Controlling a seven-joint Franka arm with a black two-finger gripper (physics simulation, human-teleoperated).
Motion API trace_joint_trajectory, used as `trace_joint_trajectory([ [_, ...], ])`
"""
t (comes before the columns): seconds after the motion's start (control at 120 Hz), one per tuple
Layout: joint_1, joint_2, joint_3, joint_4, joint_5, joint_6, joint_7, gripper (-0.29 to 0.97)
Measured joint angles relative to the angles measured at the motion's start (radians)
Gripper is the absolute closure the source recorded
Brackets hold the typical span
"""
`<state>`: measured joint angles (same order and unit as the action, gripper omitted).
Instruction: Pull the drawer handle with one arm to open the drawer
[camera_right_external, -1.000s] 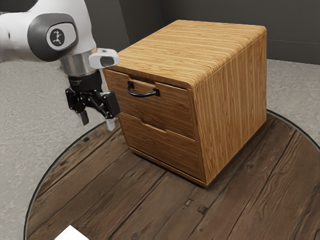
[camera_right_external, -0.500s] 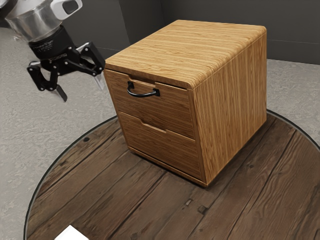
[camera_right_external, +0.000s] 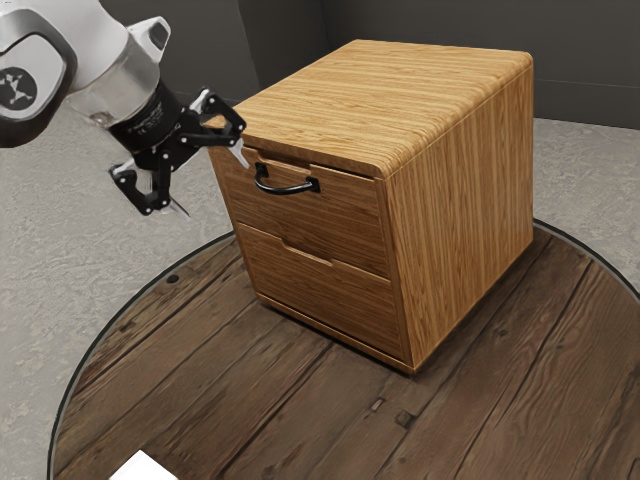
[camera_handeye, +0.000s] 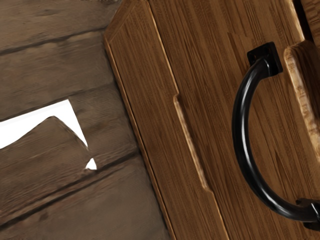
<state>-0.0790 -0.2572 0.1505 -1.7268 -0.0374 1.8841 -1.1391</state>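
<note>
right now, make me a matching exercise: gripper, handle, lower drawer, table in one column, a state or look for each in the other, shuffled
1 gripper
2 handle
3 lower drawer
4 table

a round, dark planks
b open, in the air beside the cabinet front
c black curved bar on the upper drawer
d light wood, notch at its top edge

Pairs: 1-b, 2-c, 3-d, 4-a

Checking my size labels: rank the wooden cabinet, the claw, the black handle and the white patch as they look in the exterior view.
1. Wooden cabinet, by far the largest.
2. Claw, open beside the cabinet's front.
3. Black handle and white patch: they look alike, the patch cut off at the edge; unranked.
</note>
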Motion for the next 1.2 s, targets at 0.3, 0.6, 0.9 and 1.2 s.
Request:
trace_joint_trajectory([
  [0.3, -0.011, -0.002, 0.001, -0.066, 0.008, 0.119, -0.176, 0.00],
  [0.6, -0.011, 0.029, 0.002, -0.099, 0.011, 0.192, -0.275, 0.00],
  [0.9, -0.009, 0.047, 0.007, -0.109, 0.009, 0.234, -0.335, 0.00],
  [1.2, -0.011, 0.079, 0.007, -0.109, 0.006, 0.265, -0.368, 0.00],
])
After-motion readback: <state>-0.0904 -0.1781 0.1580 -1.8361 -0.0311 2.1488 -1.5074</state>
